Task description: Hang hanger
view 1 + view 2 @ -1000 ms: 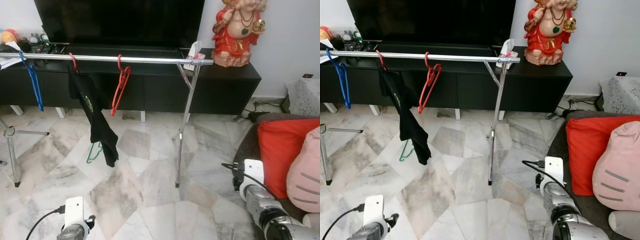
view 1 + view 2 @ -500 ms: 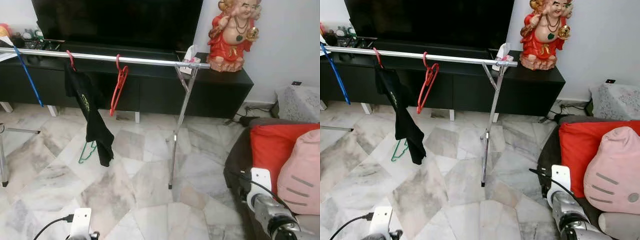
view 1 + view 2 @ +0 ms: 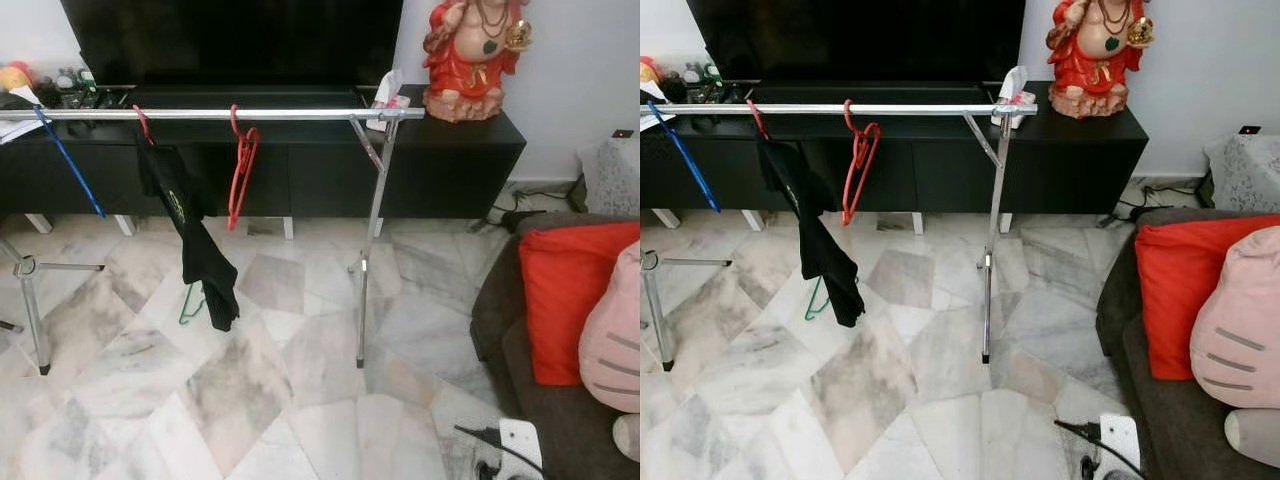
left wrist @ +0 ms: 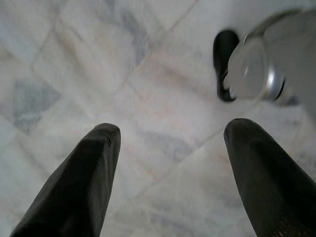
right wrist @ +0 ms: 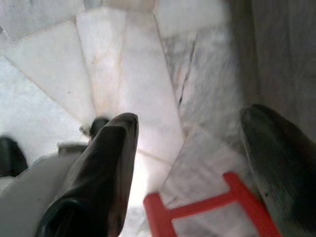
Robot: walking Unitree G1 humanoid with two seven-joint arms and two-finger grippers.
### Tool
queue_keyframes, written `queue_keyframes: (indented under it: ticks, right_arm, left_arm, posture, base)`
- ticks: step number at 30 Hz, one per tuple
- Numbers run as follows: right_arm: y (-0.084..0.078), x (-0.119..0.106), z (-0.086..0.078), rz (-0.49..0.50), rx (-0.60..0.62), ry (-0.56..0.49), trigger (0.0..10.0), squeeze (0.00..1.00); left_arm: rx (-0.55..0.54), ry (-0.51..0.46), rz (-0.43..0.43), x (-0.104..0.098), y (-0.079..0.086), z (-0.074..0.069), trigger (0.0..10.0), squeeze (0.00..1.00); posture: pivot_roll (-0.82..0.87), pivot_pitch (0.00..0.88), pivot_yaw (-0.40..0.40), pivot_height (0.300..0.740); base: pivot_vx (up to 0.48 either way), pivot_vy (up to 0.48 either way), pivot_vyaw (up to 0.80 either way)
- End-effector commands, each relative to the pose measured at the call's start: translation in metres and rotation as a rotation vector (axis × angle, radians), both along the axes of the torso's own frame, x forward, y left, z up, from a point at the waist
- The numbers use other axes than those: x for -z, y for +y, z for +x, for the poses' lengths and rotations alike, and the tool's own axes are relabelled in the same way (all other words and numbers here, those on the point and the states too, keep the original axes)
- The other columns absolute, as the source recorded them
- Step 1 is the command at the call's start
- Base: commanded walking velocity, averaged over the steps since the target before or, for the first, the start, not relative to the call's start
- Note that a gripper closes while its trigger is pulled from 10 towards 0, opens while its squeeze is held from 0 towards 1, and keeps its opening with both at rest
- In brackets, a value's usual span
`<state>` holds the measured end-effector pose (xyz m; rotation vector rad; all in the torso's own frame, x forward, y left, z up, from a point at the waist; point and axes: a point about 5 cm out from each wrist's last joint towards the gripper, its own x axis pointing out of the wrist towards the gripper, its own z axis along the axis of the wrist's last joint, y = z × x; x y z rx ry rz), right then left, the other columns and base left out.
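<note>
**Hangers on the rail, both grippers spread above the floor**

We look down on a chrome clothes rail [image 3: 240, 114] that runs across the room in front of a long black TV cabinet [image 3: 440, 170]. Three hangers hang from it: a blue hanger [image 3: 68, 162] toward its left end, a red hanger [image 3: 241, 170] near the middle, and between them a hanger carrying a black garment [image 3: 190, 225] that droops toward the marble floor [image 3: 250, 390]. A green hanger [image 3: 190, 303] lies on the floor just behind the hem of the garment. At the right end of the cabinet top stands a red figurine [image 3: 472, 55], and a white packet [image 3: 387, 92] sits beside the rail's right end.

At the right edge of the room we see a dark sofa [image 3: 500, 330] with a red cushion [image 3: 567, 300] and a pink cushion [image 3: 612, 345].

Our left gripper [image 4: 170, 136] points down at the marble, its two black fingers [image 4: 81, 187] spread wide with nothing between them. Our right gripper [image 5: 192, 133] is likewise spread and empty above the floor beside the sofa's edge; below it lies another red hanger piece [image 5: 207, 207], not touched by either finger.
</note>
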<state>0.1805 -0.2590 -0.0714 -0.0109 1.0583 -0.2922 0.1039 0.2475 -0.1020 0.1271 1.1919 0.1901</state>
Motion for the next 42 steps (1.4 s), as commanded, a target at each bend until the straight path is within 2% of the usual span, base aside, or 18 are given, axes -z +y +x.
queue_keyframes:
  ticks: [1,3,4,5,7,10,12,14,17,19,20,22,26,29,32,35,38,42]
  right_arm:
    - [-0.006,-0.007,0.010,0.005,0.025,-0.017,10.0,0.00]
    - [-0.008,-0.009,0.013,0.001,0.019,-0.011,10.0,0.00]
    - [-0.010,-0.017,0.025,-0.019,-0.026,-0.009,10.0,0.00]
    - [-0.011,-0.020,0.030,-0.018,-0.032,-0.008,10.0,0.00]
    - [-0.012,-0.028,0.042,-0.018,-0.063,-0.025,10.0,0.00]
    - [-0.012,-0.039,0.057,-0.008,-0.106,-0.041,10.0,0.00]
    - [-0.010,-0.043,0.063,-0.003,-0.124,-0.058,10.0,0.00]
    - [-0.010,-0.046,0.069,-0.001,-0.115,-0.077,10.0,0.00]
    - [-0.009,-0.051,0.076,-0.021,-0.134,-0.095,10.0,0.00]
    - [-0.008,-0.052,0.077,-0.027,-0.138,-0.101,10.0,0.00]
    - [-0.006,-0.052,0.078,-0.003,-0.077,-0.121,10.0,0.00]
    - [-0.004,-0.051,0.078,-0.005,-0.070,-0.117,10.0,0.00]
    - [0.006,-0.048,0.079,0.010,-0.122,-0.080,10.0,0.00]
    - [0.009,-0.048,0.080,0.015,-0.154,-0.073,10.0,0.00]
    - [0.006,-0.049,0.080,0.025,-0.110,-0.100,10.0,0.00]
    - [0.000,-0.050,0.078,0.001,-0.128,-0.094,10.0,0.00]
    - [-0.003,-0.051,0.078,-0.006,-0.134,-0.101,10.0,0.00]
    - [-0.005,-0.052,0.079,-0.015,-0.136,-0.098,10.0,0.00]
  left_arm:
    - [0.017,-0.021,0.014,-0.003,0.001,0.008,10.0,0.00]
    - [0.035,-0.022,0.017,-0.003,0.001,0.012,10.0,0.00]
    - [0.115,-0.031,0.037,-0.008,0.000,0.027,10.0,0.00]
    - [0.133,-0.034,0.045,-0.010,0.000,0.033,10.0,0.00]
    - [0.104,-0.101,0.043,-0.015,-0.002,0.047,10.0,0.00]
    - [0.151,-0.143,0.050,-0.022,-0.008,0.068,10.0,0.00]
    - [0.156,-0.156,0.037,-0.024,-0.010,0.075,10.0,0.00]
    - [0.114,-0.173,0.018,-0.026,-0.012,0.080,10.0,0.00]
    - [0.132,-0.179,0.047,-0.030,-0.011,0.087,10.0,0.00]
    - [0.130,-0.181,0.041,-0.031,-0.011,0.088,10.0,0.00]
    - [0.152,-0.191,0.048,-0.032,-0.009,0.091,10.0,0.00]
    - [0.143,-0.196,0.047,-0.033,-0.007,0.091,10.0,0.00]
    - [0.088,-0.162,0.029,-0.032,0.000,0.086,10.0,0.00]
    - [0.081,-0.174,0.024,-0.034,0.002,0.087,10.0,0.00]
    - [0.095,-0.160,0.025,-0.032,-0.001,0.087,10.0,0.00]
    - [0.150,-0.135,0.040,-0.031,-0.005,0.087,10.0,0.00]
    - [0.098,-0.147,0.022,-0.029,-0.008,0.085,10.0,0.00]
    - [0.103,-0.155,0.029,-0.030,-0.008,0.087,10.0,0.00]
  posture:
    - [-0.05,0.025,-0.035,0.740]
    - [-0.05,0.025,-0.035,0.740]
    - [-0.05,0.000,-0.046,0.740]
    - [-0.05,0.000,-0.049,0.740]
    - [-0.05,0.000,-0.057,0.740]
    - [-0.05,0.000,-0.061,0.740]
    - [-0.07,0.000,-0.060,0.740]
    - [-0.09,0.000,-0.059,0.740]
    - [-0.09,0.000,-0.050,0.740]
    - [-0.07,0.000,-0.045,0.740]
    - [-0.06,0.000,-0.041,0.740]
    - [-0.05,0.000,-0.038,0.740]
    - [-0.02,0.000,-0.021,0.740]
    - [-0.07,0.000,0.015,0.740]
    - [-0.10,0.000,0.009,0.740]
    - [-0.07,0.000,-0.012,0.740]
    - [-0.04,0.000,-0.035,0.740]
    - [-0.03,0.000,-0.045,0.740]
  base:
    - [0.000,0.000,0.00]
    - [0.000,0.000,0.00]
    - [0.000,0.000,0.00]
    - [0.000,0.000,0.00]
    - [0.000,0.000,0.00]
    - [0.000,0.000,0.00]
    - [0.000,0.000,0.00]
    - [0.000,0.000,0.00]
    - [0.000,0.000,0.00]
    - [0.000,0.000,0.00]
    - [0.000,0.000,0.00]
    - [0.000,0.000,0.00]
    - [0.000,0.000,0.00]
    - [0.000,0.000,0.00]
    - [0.000,0.000,0.00]
    - [0.000,0.000,0.00]
    - [0.000,0.000,0.00]
    - [0.000,0.000,0.00]
